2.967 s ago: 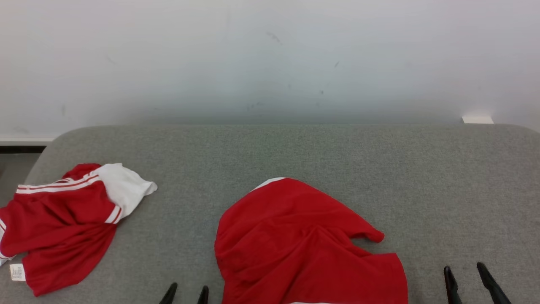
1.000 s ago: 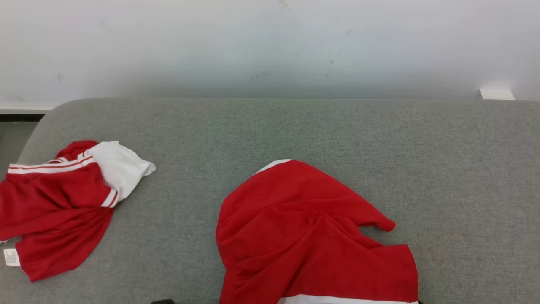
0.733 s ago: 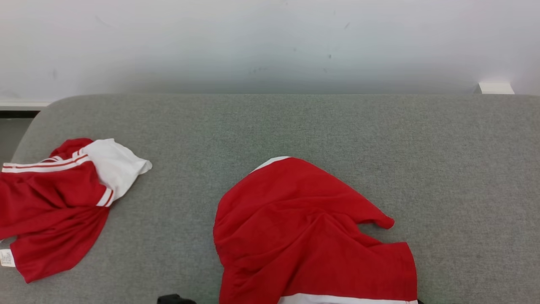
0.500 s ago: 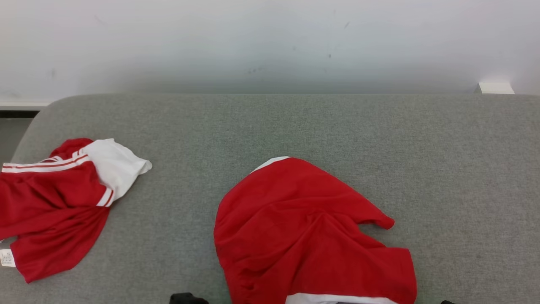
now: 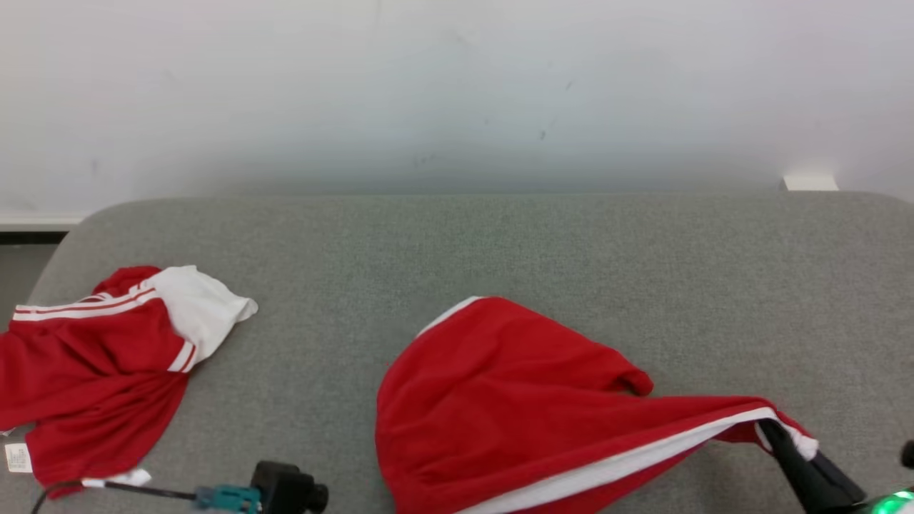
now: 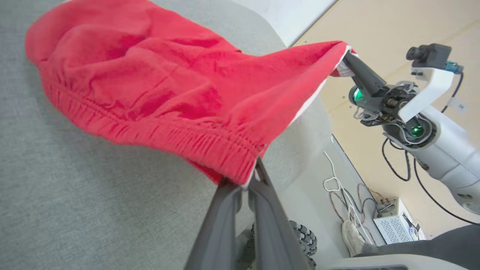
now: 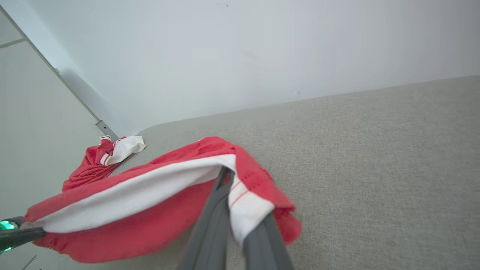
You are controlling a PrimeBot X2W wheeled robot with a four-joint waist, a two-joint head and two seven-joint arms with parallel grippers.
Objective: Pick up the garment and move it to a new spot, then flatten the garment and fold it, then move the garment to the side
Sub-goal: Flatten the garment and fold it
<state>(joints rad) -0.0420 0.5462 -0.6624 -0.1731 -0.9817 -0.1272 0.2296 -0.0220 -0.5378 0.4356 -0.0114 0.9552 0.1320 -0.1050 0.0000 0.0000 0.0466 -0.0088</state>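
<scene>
Newly lifted, garment edge stretched, left tool and right tool each clamped on it; grey surface open behind.

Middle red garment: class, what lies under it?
The grey table lies under the garment. Its near edge is lifted, pinched by the left gripper and right gripper, with a gap showing beneath. Whatever sits under the far, resting part is covered.

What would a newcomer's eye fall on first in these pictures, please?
The red garment, stretched across the near middle of the grey table, stands out first: the left gripper pinches its gathered waistband and the right gripper its white-striped corner, both pairs of jaws shut. A second red and white garment lies crumpled at the table's left end.
</scene>
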